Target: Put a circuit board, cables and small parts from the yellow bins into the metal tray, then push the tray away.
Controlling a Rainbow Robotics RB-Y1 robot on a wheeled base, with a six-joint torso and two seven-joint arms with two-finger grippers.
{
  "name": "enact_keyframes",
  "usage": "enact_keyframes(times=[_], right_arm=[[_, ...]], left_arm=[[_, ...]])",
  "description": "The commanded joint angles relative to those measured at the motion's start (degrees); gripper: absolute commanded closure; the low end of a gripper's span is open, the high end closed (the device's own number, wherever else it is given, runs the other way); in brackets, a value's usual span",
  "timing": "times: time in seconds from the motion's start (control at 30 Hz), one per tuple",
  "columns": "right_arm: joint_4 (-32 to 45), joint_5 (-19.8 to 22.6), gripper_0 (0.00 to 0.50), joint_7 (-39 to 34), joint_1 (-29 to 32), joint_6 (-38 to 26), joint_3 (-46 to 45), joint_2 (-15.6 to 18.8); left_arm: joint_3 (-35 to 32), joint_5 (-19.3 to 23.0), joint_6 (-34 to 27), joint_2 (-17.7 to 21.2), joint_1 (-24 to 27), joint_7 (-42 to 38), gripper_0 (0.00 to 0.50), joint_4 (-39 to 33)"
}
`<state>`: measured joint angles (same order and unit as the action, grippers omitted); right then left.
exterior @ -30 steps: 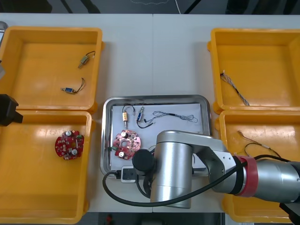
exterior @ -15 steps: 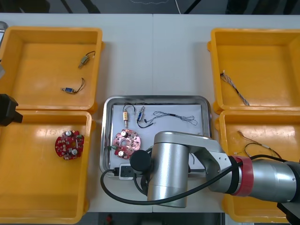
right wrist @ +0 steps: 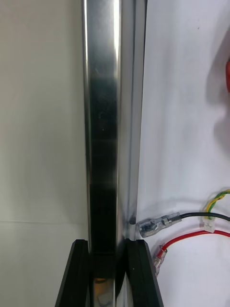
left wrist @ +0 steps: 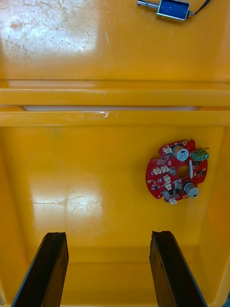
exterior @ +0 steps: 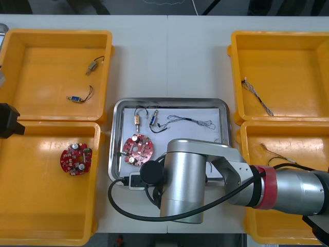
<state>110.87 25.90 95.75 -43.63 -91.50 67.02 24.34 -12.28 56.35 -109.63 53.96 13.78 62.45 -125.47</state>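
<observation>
Right wrist view: right pincer point(right wrist: 108, 249) clenched on metal tray point(right wrist: 103, 120) rim; left pincer point(left wrist: 109, 235) released, low over 1 of 4 yellow bins point(exterior: 51, 206); circuit boards point(exterior: 137, 150) x2

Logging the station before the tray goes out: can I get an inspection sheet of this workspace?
Surface: light table, four yellow bins, metal tray between them.
Job's things: circuit board and two small metal parts in the tray; second board in the near left bin; two more parts in the far left bin.
Clutter: nothing seen.
Grippers: right gripper shut on the tray's rim; left gripper open above the near left bin.
Cables: twisted cable plus black and red cables in the tray; cable in each right bin.
Surroundings: dark floor beyond the table's far edge.
</observation>
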Motion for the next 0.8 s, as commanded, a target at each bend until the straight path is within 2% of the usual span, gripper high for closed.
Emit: enact_keyframes(times=[0.03, 0.23, 0.8], right_arm=[[1.72, -0.50, 0.500, -0.82, -3.74, 1.94, 0.92, 1.32], [1.19, -0.33, 0.500, 0.06, -6.73, 2.64, 0.92, 2.55], [-4.00, -0.94, 0.500, 0.23, -14.11, 4.40, -0.13, 2.64]], left_arm=[[-1.95, -0.10, -0.37, 1.23, -0.94, 2.77, 0.000, -1.54], [-1.95, -0.10, -0.37, 1.23, -0.94, 2.77, 0.000, -1.54], [-1.95, -0.10, -0.37, 1.23, -0.94, 2.77, 0.000, -1.54]])
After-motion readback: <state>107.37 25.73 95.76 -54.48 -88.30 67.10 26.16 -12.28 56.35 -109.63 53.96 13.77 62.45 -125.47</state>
